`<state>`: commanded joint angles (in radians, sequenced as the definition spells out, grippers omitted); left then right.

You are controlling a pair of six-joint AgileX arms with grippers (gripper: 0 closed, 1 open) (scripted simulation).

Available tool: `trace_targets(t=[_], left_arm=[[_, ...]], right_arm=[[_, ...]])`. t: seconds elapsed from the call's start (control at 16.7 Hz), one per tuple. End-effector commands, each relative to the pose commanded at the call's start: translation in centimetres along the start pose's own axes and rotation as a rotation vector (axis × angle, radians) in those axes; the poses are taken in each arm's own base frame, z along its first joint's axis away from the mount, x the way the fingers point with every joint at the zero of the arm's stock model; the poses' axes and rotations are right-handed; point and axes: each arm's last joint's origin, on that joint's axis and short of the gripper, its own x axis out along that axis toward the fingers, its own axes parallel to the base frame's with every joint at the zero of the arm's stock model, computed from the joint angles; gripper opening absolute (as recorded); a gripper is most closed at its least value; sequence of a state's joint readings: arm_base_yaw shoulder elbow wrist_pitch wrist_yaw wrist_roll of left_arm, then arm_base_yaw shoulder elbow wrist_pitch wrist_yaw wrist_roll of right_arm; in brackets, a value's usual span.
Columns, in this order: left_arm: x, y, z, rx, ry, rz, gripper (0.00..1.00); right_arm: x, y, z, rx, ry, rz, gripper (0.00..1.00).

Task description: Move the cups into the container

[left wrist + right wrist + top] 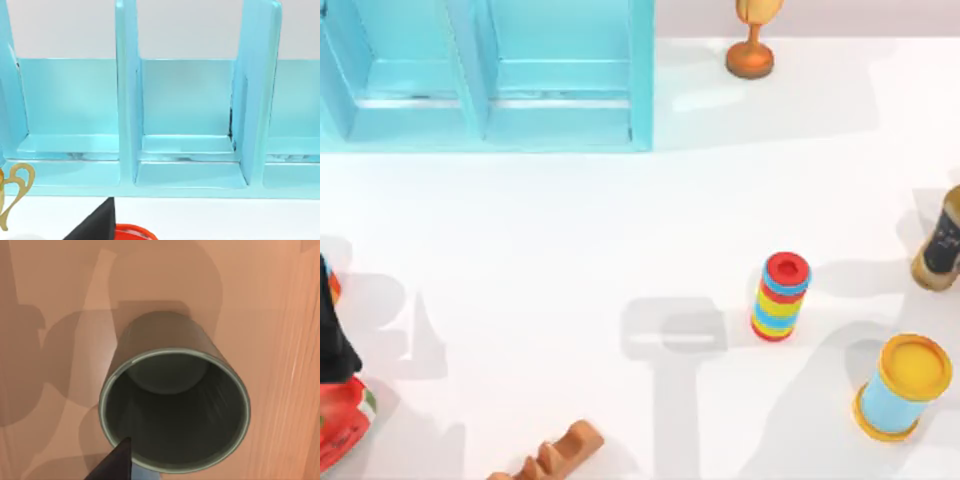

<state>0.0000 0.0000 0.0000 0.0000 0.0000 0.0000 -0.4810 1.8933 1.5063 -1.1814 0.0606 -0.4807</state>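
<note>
White tabletop all round from above, crossed by grey arm shadows, with the light-blue container (642, 80) set at the far left corner. The left wrist view looks straight into it: upright dividers split it into compartments, and the ones on show have bare blue floors. The left gripper (95, 225) is just a dark wedge at that view's edge, facing the container, and I can't tell whether it is wide or closed. Over on the right wrist view the surface is an orange-brown board, and the olive-grey cup (174, 412) stands upright on it, mouth open to the camera, its bare bottom visible. The right gripper (117, 465) sits right at the cup's rim; whether it is gripping can't be told. Around the table: an orange trophy (750, 55) just right of the container, a striped ring stack (780, 297) right of centre, a yellow-topped light-blue cylinder (903, 388) near the right front, a dark bottle (942, 245) at the right edge, a brown chocolate bar (555, 458) at the front, and a red object (340, 425) at the left front edge.
</note>
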Motion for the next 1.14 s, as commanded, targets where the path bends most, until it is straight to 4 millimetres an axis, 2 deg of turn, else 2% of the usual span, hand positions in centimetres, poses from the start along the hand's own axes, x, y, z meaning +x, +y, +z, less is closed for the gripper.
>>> trace_targets(t=[0.42,0.6,0.96,1.14], left_arm=[[0.0,0.0,0.0,0.000,0.000,0.000,1.00],[0.0,0.0,0.0,0.000,0.000,0.000,1.00],[0.0,0.0,0.0,0.000,0.000,0.000,1.00],[0.0,0.0,0.0,0.000,0.000,0.000,1.00]], right_arm=[[-0.4,-0.1,0.0,0.002,0.000,0.001,1.00],[-2.6,-0.4,0.3,0.000,-0.003,0.001,1.00],[-8.9,-0.7,0.0,0.001,0.001,-0.001,1.00],[-10.0,-0.6,-0.3,0.002,0.000,0.000,1.00]])
